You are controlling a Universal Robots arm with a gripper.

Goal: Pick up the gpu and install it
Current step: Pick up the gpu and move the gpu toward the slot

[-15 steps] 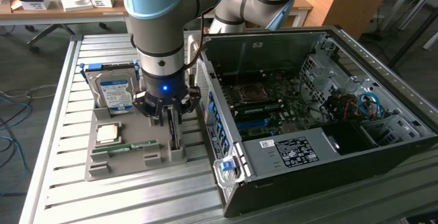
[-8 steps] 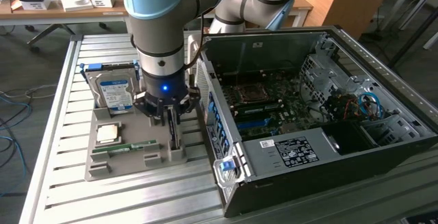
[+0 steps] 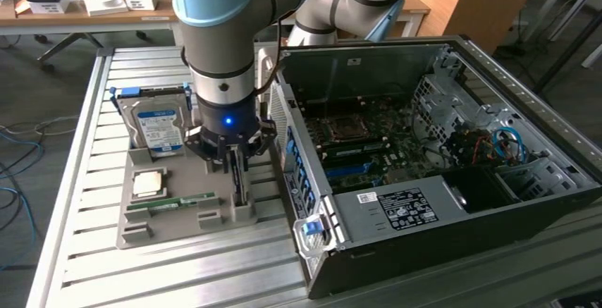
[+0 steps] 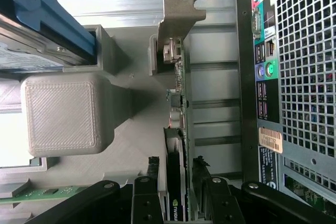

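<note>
The gpu (image 4: 177, 103), a thin dark card with a pale metal bracket (image 4: 176, 17) at its far end, stands on edge in a slot of the grey printed holder (image 4: 126, 103). In the exterior view the gpu (image 3: 241, 194) sits at the holder's side nearest the computer case. My gripper (image 4: 176, 165) has come straight down over the card, one black finger (image 4: 152, 169) on each flat side. The pads press against the board, so the jaws are part shut and hold it. From outside, my gripper (image 3: 235, 170) hangs directly above the holder (image 3: 179, 216).
The open computer case (image 3: 424, 146) lies just beside the holder, its rear port panel (image 4: 294, 77) close to the card. A hard drive (image 3: 157, 128) with a blue-white label and a green memory stick (image 3: 174, 202) share the holder. The slatted metal table (image 3: 188, 273) carries everything.
</note>
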